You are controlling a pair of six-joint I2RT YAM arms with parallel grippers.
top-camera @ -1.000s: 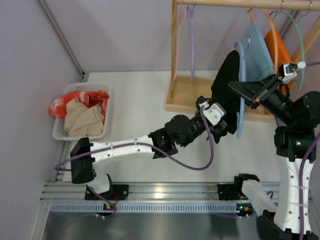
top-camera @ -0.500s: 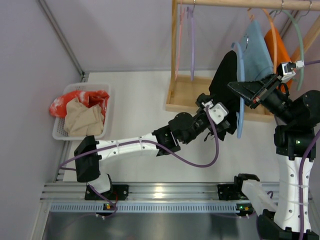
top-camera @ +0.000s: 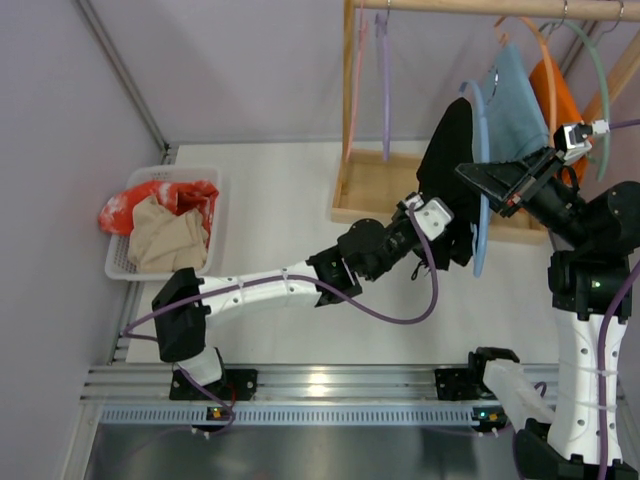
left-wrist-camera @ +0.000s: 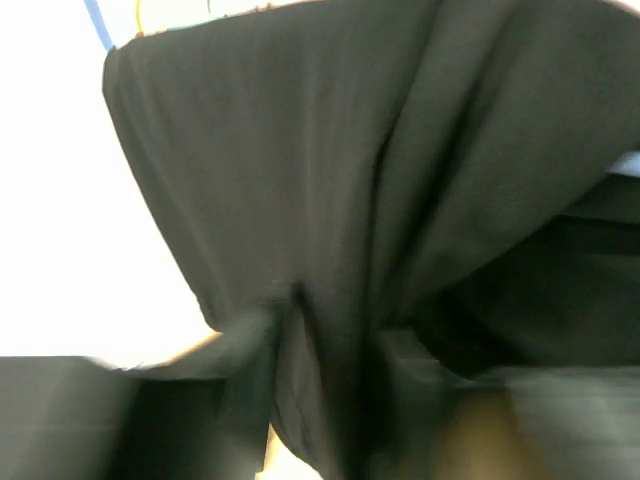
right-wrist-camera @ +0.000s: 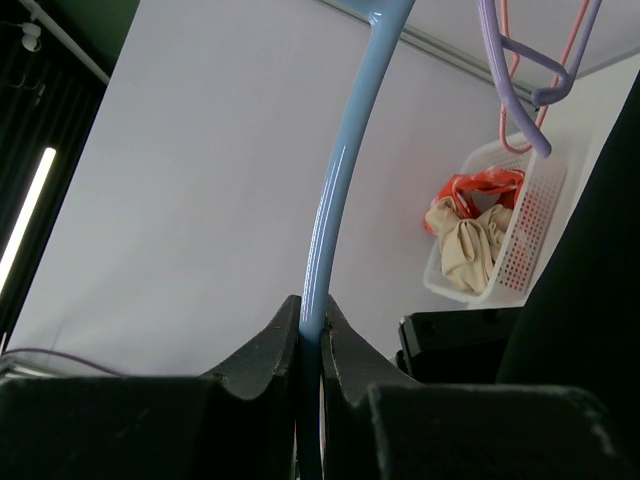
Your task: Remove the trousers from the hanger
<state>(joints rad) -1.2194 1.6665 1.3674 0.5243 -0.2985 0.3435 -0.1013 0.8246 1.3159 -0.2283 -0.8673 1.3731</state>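
Note:
The black trousers [top-camera: 452, 160] hang draped over the light blue hanger [top-camera: 481, 215] in front of the wooden rack. My left gripper [top-camera: 452, 238] is at their lower part. In the left wrist view the black fabric [left-wrist-camera: 300, 150] fills the frame, and my blurred left gripper [left-wrist-camera: 330, 345] is closing on a fold of it. A bit of blue hanger [left-wrist-camera: 96, 22] shows at the top left there. My right gripper [top-camera: 470, 174] is shut on the hanger's bar. In the right wrist view the right gripper [right-wrist-camera: 312, 312] pinches the bar [right-wrist-camera: 340, 180], with the trousers [right-wrist-camera: 590, 300] dark at the right.
A light blue cloth [top-camera: 515, 100] and an orange cloth [top-camera: 562, 100] hang on other hangers from the wooden rail [top-camera: 480, 8]. A purple hanger [top-camera: 384, 90] hangs at the left. The rack's wooden base [top-camera: 375, 190] lies below. A white basket [top-camera: 215, 215] of clothes stands at the left.
My left arm has moved only a little, its gripper closing at the trousers' lower part, and the fabric hangs much as before. The right gripper and hanger have hardly moved.

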